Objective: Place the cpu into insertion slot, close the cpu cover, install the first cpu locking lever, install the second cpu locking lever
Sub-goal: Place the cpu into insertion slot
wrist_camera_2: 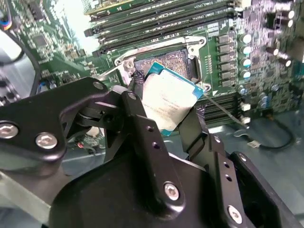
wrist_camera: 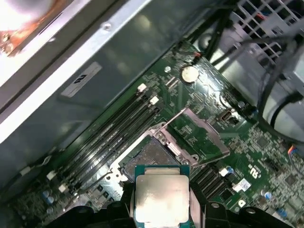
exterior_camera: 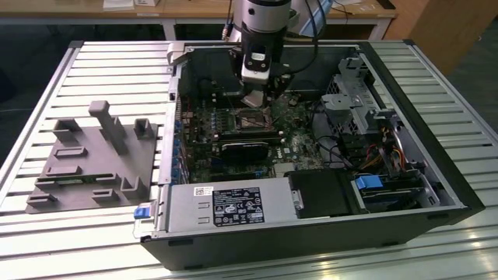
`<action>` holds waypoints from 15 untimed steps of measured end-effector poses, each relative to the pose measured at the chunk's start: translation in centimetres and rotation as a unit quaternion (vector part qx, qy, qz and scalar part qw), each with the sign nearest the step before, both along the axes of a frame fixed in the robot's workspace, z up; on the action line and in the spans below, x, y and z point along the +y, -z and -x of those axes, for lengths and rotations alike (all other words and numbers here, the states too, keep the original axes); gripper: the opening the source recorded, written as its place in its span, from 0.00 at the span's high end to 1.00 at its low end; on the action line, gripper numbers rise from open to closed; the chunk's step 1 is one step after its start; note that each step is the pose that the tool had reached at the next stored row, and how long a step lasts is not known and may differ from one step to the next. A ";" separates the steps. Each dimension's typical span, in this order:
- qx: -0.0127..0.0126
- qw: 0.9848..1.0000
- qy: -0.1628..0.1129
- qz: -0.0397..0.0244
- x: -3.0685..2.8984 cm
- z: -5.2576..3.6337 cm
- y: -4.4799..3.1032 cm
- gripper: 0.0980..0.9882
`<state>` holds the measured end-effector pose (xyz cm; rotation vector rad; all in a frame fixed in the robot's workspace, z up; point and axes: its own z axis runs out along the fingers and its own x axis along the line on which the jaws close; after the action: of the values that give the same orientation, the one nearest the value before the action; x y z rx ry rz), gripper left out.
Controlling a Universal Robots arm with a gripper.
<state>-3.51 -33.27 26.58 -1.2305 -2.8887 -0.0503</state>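
A grey fixture plate (exterior_camera: 93,160) lies on the exterior view's left. Right of it, inside the computer case (exterior_camera: 311,248), the gripper (exterior_camera: 257,107) pinches the square cpu (wrist_camera: 162,197) by opposite edges, metal top up, above the insertion slot (wrist_camera: 151,155); the cpu cover (wrist_camera: 202,137) stands open.

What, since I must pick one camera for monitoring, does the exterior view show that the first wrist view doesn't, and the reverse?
The exterior view adds the whole computer case, the power supply box, the grey fixture plate at the exterior view's left and the arm. The first wrist view adds the cpu clamped in the pincer, the open cpu cover and a coin battery. Both show the insertion slot and the green motherboard.
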 end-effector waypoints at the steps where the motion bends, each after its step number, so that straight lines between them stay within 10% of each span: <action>1: 0.000 1.000 0.009 0.000 0.00 0.00 0.04 0.50; 8: 0.000 0.997 0.073 0.000 0.00 0.00 0.34 0.50; 15: 0.000 0.991 0.136 0.000 0.00 0.00 0.64 0.50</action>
<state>-3.51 -33.27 25.94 -1.6150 -2.6978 -0.0503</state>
